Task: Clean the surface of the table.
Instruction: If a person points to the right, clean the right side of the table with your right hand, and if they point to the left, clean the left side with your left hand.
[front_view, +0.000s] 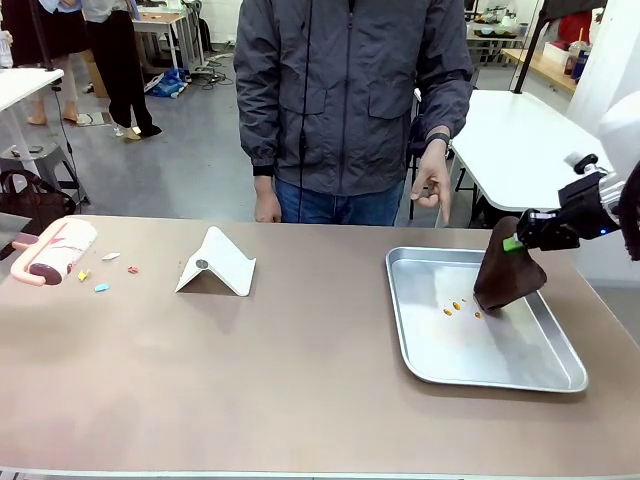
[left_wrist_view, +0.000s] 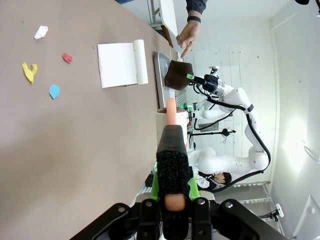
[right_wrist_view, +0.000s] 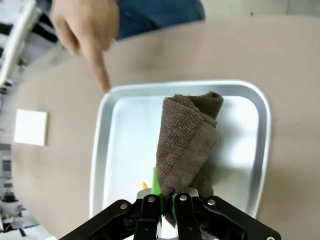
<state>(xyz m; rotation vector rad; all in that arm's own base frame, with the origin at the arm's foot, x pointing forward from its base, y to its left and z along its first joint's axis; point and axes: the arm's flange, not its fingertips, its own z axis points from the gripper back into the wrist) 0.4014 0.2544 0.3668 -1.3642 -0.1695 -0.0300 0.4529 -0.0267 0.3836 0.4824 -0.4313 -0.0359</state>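
The right arm reaches in from the right, its gripper (front_view: 515, 243) clamped on a brown cloth (front_view: 508, 275) hanging over the metal tray (front_view: 440, 350). The left gripper (left_wrist_view: 172, 150) is closed on a pink handle (left_wrist_view: 171, 111), and the table (front_view: 300, 380) lies between robot and person, long axis left to right.

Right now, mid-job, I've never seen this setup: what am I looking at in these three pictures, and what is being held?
Two robot arms share a tan table with a person. The wide picture looks across from the robot's side; the other two come from wrist cameras. The right pincer is shut on a brown cloth over a silver tray with orange crumbs. The left pincer is shut on a pink-handled roller at the table's left end, near coloured scraps and a folded white card. The person's hand points at the tray.
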